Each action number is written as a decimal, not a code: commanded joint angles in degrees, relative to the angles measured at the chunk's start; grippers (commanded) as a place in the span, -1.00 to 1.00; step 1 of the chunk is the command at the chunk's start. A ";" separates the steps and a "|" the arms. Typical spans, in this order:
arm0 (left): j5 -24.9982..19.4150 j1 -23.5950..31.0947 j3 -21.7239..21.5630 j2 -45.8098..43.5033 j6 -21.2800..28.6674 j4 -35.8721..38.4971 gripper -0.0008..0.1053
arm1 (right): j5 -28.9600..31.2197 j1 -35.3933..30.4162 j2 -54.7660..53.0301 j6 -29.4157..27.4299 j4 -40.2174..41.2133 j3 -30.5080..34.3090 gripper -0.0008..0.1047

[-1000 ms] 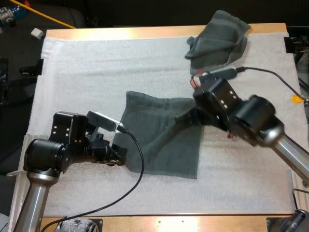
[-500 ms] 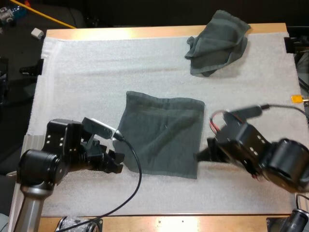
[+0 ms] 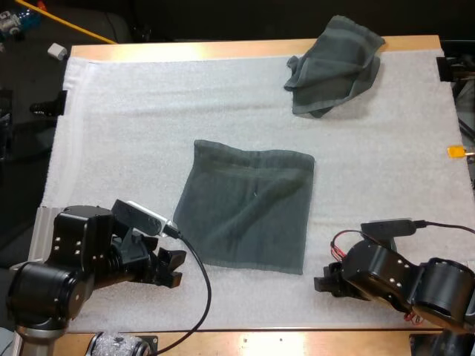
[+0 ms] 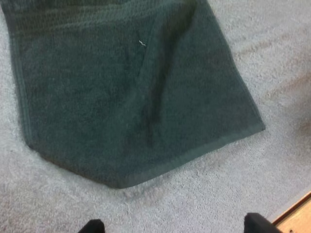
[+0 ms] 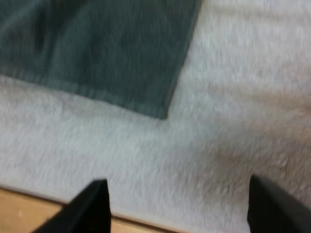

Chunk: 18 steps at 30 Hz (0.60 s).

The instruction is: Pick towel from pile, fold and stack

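Note:
A dark grey-green towel (image 3: 249,211) lies spread flat in the middle of the white mat, with a soft crease running down it. A second towel (image 3: 334,65), crumpled, sits at the mat's far right. My left gripper (image 3: 172,267) rests low just off the flat towel's near left corner. Its fingers stand apart over bare mat in front of the towel (image 4: 131,92), so this left gripper (image 4: 175,225) is open. My right gripper (image 3: 326,283) is near the front edge, off the towel's near right corner (image 5: 163,114). The right gripper (image 5: 182,204) is open too, holding nothing.
The wooden table edge (image 5: 29,213) runs close in front of the right gripper. Bare white mat (image 3: 148,104) stretches across the far left and behind the flat towel.
My right gripper let go of the towel's far right part and swung back to the front right of the mat, opening. The towel settled flat. My left arm drew back toward the front left.

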 commanded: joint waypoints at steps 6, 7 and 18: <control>1.63 -0.18 1.01 0.16 -0.47 -0.01 0.07 | -1.51 2.48 -0.74 8.37 -9.10 10.78 0.12; 1.84 -0.14 1.31 0.15 -0.66 -0.04 0.07 | -2.42 2.38 -0.55 9.61 -11.81 12.66 0.12; 3.03 0.00 2.93 0.17 -0.90 0.04 0.07 | -7.47 0.41 6.20 23.26 -40.68 28.41 0.09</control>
